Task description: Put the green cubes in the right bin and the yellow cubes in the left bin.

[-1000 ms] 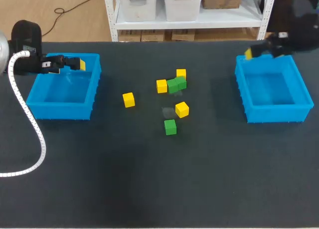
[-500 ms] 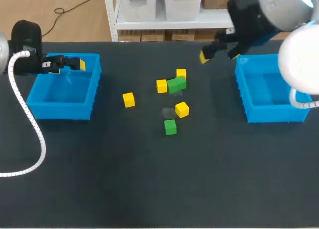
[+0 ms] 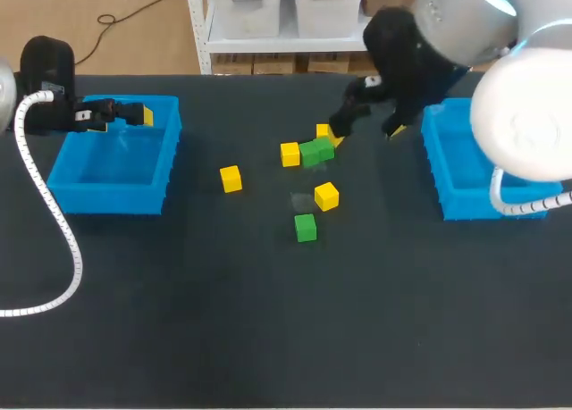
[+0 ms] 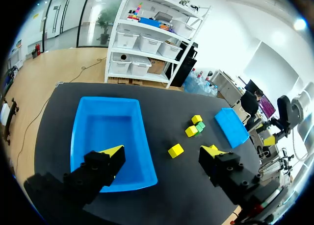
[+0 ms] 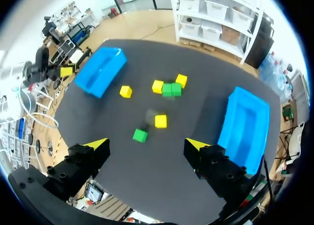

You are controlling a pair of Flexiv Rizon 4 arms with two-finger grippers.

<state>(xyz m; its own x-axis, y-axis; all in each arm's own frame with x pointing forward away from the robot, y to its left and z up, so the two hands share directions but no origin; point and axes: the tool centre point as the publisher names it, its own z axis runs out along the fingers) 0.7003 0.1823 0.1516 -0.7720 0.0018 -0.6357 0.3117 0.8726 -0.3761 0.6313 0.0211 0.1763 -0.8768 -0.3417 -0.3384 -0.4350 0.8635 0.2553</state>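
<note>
- Standing on the dark table, the left bin and the right bin are well apart.
- Wide open and empty, the right gripper hangs above the cube cluster.
- Also wide open, the left gripper hangs over the left bin.
- Between the bins lie the green cubes and yellow cubes.

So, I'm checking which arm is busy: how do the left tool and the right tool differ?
Place: the left tool hangs over the far rim of the left bin; the right tool hangs near the cube cluster, short of the right bin. Pose: the left tool points slantwise across the table; the right tool looks almost straight down on it. Both are open and empty.
</note>
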